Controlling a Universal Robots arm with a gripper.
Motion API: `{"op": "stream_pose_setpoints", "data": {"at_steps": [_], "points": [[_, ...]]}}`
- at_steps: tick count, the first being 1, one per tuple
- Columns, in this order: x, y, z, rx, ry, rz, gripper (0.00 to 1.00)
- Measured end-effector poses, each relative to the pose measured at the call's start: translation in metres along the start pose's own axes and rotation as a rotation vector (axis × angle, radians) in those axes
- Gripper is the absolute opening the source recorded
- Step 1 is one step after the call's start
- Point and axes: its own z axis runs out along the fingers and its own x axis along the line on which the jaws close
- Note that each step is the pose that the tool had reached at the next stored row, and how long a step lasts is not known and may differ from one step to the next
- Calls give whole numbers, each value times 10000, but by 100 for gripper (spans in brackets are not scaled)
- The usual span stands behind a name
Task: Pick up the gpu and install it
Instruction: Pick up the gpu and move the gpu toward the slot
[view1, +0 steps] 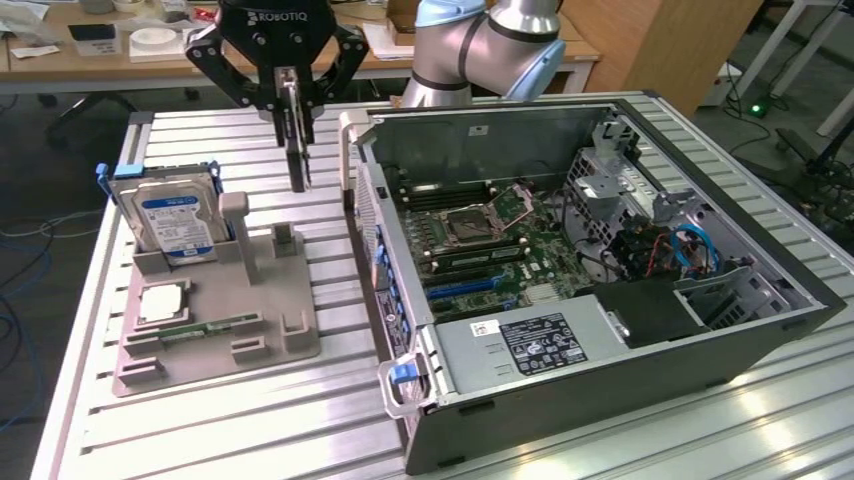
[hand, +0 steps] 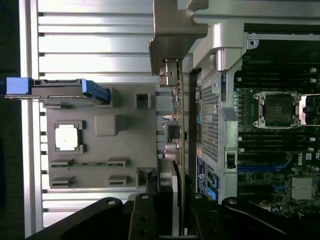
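The hand (view1: 295, 105) grips the gpu (view1: 298, 160) between its fingers and holds it upright on edge, above the ribbed aluminium surface (view1: 200, 430). The card hangs between the grey parts holder (view1: 280, 300), on the exterior view's left, and the open computer case (view1: 627, 350), on its right, near the case's far corner. A hard drive (view1: 170, 215) stands in the holder. Beyond the surface, at the far side of the room, stands a wooden desk (view1: 80, 65) with items on it. Cables (view1: 20, 290) lie on the floor to the left.
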Motion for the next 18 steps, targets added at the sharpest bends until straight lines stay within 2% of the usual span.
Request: {"op": "stream_pose_setpoints", "data": {"at_steps": [18], "points": [[-125, 3, 3, -1, 1, -10, 28]]}}
